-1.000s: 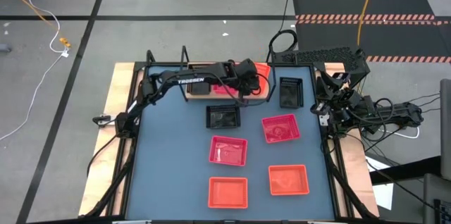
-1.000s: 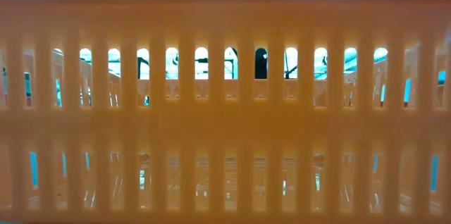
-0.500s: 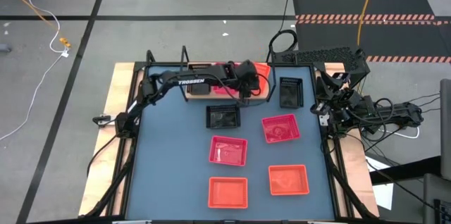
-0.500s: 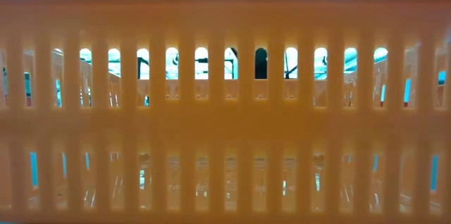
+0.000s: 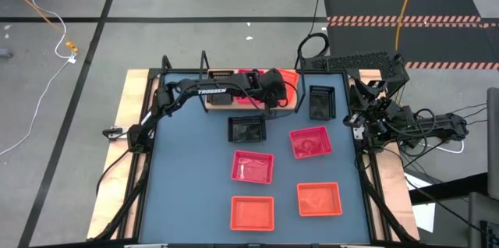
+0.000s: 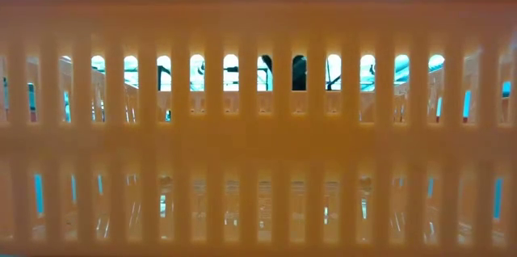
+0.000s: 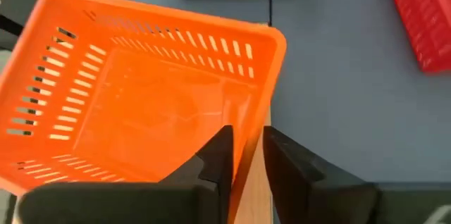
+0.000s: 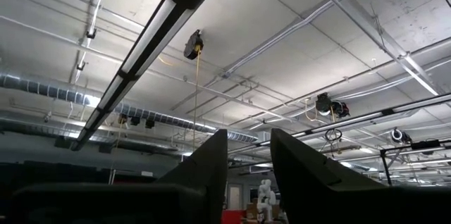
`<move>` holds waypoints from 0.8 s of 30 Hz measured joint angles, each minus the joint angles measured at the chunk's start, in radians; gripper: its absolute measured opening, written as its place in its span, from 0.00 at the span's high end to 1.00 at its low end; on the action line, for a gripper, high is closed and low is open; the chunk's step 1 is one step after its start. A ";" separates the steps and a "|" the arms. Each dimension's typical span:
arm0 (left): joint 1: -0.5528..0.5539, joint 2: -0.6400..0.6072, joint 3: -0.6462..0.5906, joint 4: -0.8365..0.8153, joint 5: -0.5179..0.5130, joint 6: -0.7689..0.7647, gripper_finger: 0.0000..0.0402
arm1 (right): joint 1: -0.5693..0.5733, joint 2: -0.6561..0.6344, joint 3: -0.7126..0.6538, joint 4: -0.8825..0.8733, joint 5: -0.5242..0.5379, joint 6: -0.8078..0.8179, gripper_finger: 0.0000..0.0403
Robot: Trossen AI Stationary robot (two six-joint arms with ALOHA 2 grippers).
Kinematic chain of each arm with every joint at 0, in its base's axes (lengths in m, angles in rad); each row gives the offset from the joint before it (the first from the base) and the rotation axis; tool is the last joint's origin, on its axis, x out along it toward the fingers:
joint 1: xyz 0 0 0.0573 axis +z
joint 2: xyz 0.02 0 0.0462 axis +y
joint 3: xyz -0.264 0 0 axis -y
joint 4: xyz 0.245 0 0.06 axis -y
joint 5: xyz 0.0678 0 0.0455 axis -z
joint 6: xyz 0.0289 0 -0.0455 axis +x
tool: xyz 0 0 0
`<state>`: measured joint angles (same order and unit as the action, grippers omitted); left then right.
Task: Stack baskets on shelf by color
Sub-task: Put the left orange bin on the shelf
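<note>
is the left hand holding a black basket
No, in the left wrist view the left hand has its fingers on either side of the wall of an orange basket.

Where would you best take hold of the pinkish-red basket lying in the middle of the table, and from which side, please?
Grip the pinkish-red basket by one thin side wall, coming straight down from above with one finger inside the rim and one outside. It lies flat and open side up, apart from its neighbours, so any wall is free. The wall facing the left gripper would probably be easiest.
</note>
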<state>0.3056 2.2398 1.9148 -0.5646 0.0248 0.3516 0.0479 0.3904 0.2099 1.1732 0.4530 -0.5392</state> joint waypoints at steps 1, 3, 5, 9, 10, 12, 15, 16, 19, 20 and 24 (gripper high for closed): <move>0.000 0.000 0.000 0.010 0.000 -0.023 0.84 | 0.000 0.000 0.000 0.000 0.000 0.000 0.74; -0.002 0.000 0.000 0.033 0.000 -0.078 0.90 | 0.000 0.000 0.000 0.000 0.000 0.000 0.74; -0.005 0.000 0.000 0.058 -0.001 -0.112 0.94 | 0.000 0.000 0.000 0.000 0.000 0.000 0.74; -0.020 0.000 0.000 0.093 -0.003 -0.116 0.98 | 0.000 0.000 0.000 0.000 0.000 0.001 0.74; -0.023 0.000 0.000 0.101 -0.002 -0.109 0.97 | 0.000 0.000 0.000 0.000 0.000 0.001 0.74; -0.028 0.000 0.000 0.108 -0.001 -0.098 0.94 | 0.000 0.000 0.000 0.000 0.000 0.002 0.74; -0.028 0.000 0.000 0.102 0.001 -0.092 0.87 | 0.000 0.000 0.000 0.000 0.000 0.003 0.74; -0.027 0.000 0.000 0.099 0.001 -0.092 0.85 | 0.000 0.000 0.000 0.000 0.000 0.003 0.74; -0.023 0.000 0.000 0.096 -0.006 -0.096 0.83 | 0.000 0.000 0.000 0.000 0.000 0.003 0.74; -0.021 0.000 0.000 0.096 -0.011 -0.100 0.83 | 0.000 0.000 0.000 0.000 0.000 0.003 0.74; -0.016 0.000 0.000 0.097 -0.034 -0.104 0.82 | 0.000 0.000 0.000 0.000 0.000 0.003 0.74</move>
<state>0.2893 2.2398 1.9148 -0.4675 -0.0089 0.2471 0.0477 0.3904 0.2100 1.1736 0.4528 -0.5362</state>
